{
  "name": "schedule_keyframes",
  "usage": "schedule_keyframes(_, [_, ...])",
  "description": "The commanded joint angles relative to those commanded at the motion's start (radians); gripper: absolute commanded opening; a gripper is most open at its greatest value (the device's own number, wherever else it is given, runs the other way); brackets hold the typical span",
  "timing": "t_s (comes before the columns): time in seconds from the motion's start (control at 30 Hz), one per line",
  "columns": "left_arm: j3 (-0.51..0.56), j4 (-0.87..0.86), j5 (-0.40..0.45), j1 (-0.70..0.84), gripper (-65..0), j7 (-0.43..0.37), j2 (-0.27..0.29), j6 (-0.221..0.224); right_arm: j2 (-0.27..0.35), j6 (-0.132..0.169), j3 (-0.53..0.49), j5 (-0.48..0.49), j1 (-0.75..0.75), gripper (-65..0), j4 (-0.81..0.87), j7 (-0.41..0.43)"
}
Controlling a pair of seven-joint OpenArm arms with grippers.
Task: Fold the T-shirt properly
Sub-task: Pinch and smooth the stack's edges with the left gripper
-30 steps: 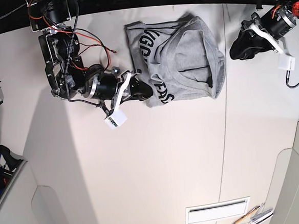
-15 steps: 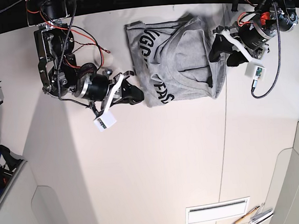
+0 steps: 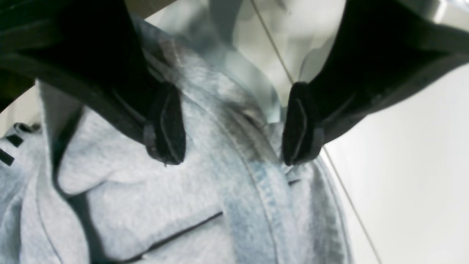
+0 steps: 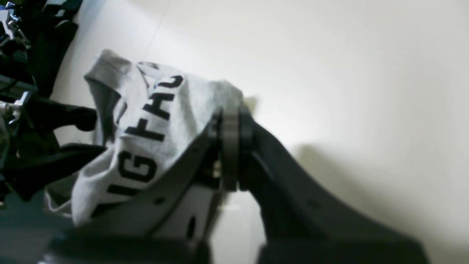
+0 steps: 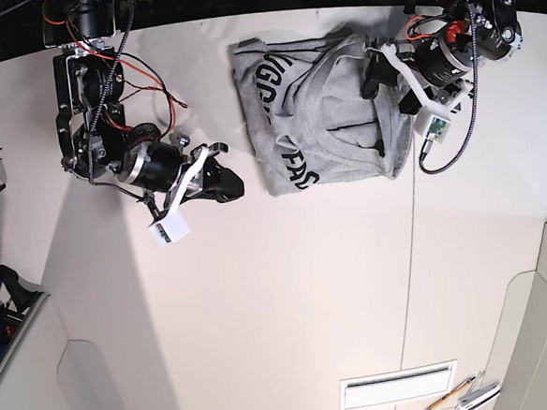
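- Left gripper [image 3: 234, 128] is spread wide over the T-shirt [image 5: 328, 112], one black pad [image 3: 166, 128] on each side of a raised grey fold, nothing pinched between them.
- In the base view that left gripper [image 5: 389, 82] sits at the shirt's right edge, right on top of the cloth.
- Right gripper [image 5: 227, 180] is off the shirt, on the bare table [image 5: 289, 298] just beside the shirt's left edge.
- Its jaws look closed, tips together, nothing in them; the right wrist view shows the gripper's fingers closed together.
- The shirt lies crumpled at the top middle of the table, between the two arms.
- One flap is turned over, showing black block lettering [image 5: 294, 161] along the left side; plain grey covers the rest.
- Right wrist view catches the same lettering [image 4: 143, 132] on a bunched heap of the shirt [image 4: 190, 106].
- A stitched hem [image 3: 256, 190] runs down the fold under the left gripper.
- A white slotted panel [image 5: 399, 384] and some pens [image 5: 460, 394] sit at the table's bottom edge, well apart from the shirt.
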Motion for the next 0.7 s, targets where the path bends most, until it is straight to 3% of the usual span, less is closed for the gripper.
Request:
schedule_keyframes(0.23, [-0.001,0.000,0.090,-0.011,-19.7,0.004,-0.004,0.019,0.000,0.000,0.000,0.000,0.000,-65.0,0.000,-0.001])
schedule_keyframes(0.37, [-0.017,0.000,0.090,-0.011,-19.7,0.003,-0.028,0.037,0.000,0.000,0.000,0.000,0.000,-65.0,0.000,-0.001])
schedule_keyframes(0.7, [-0.197,0.003,0.033,-0.011,-19.7,0.008,-0.027,0.035,0.000,0.000,0.000,0.000,0.000,-65.0,0.000,-0.001])
